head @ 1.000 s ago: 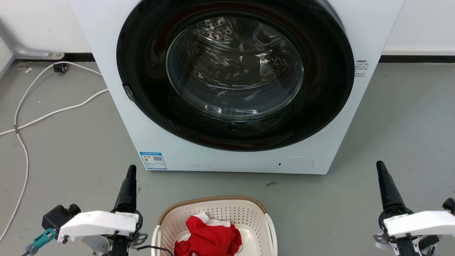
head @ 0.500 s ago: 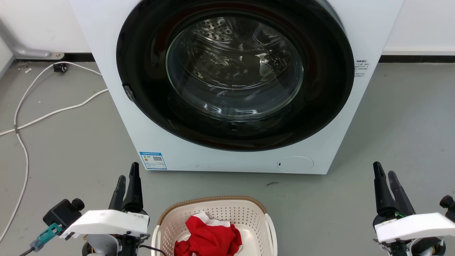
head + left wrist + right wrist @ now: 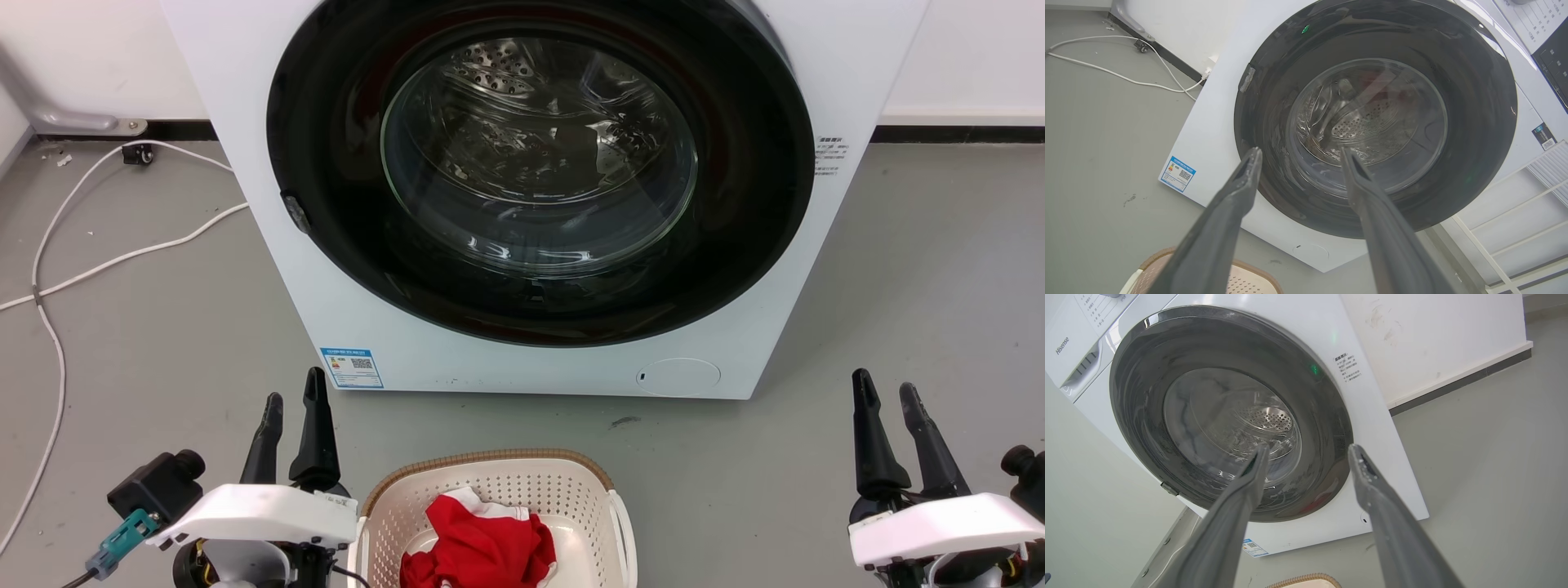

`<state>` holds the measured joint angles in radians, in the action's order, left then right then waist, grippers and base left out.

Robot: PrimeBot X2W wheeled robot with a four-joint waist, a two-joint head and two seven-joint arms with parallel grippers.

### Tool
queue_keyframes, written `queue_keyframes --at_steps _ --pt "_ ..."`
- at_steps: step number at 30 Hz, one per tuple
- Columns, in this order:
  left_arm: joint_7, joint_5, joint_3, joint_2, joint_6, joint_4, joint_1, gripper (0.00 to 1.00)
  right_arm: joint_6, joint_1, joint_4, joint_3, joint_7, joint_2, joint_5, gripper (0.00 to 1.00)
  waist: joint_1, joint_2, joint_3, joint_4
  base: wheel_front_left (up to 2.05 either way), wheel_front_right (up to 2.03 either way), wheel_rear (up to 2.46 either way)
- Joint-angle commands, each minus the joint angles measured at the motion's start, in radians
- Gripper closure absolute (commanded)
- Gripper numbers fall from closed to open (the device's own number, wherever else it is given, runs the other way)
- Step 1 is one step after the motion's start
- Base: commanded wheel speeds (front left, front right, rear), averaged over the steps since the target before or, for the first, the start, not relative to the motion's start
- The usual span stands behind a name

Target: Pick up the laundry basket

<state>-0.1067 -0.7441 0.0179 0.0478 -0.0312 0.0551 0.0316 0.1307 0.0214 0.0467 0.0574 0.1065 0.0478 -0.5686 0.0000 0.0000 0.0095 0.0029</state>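
Head view: the left gripper [image 3: 294, 389] and right gripper [image 3: 884, 384] hover above the grey floor [image 3: 939, 286], fingers parted, empty. Between them, touching neither, the laundry basket [image 3: 490, 457] sits before a white washing machine [image 3: 367, 327] and holds a red garment [image 3: 478, 543].

Left wrist view: spread fingers point at the machine's glass door [image 3: 1367, 122], with the basket's rim below.

Right wrist view: fingers equally spread, with the basket's rim at the bottom edge.

Laundry basket [image 3: 506, 483] runs off the bottom edge; washing machine [image 3: 408, 363] off the top.
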Motion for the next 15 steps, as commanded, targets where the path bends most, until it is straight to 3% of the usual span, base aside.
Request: queue_keyframes --at_steps 1,15 --pt "-0.013 0.037 0.004 0.003 -0.007 -0.022 -0.001 0.00 0.000 0.001 -0.023 -0.003 0.013 0.003 0.046 0.00 0.0000 0.0000 0.000 0.000 0.00 0.00 0.00" --pt "-0.049 0.176 0.018 0.003 -0.010 -0.048 -0.017 0.00 0.000 0.022 -0.053 -0.016 0.049 0.003 0.191 0.00 0.0000 0.0000 0.002 0.000 0.00 0.00 0.00"
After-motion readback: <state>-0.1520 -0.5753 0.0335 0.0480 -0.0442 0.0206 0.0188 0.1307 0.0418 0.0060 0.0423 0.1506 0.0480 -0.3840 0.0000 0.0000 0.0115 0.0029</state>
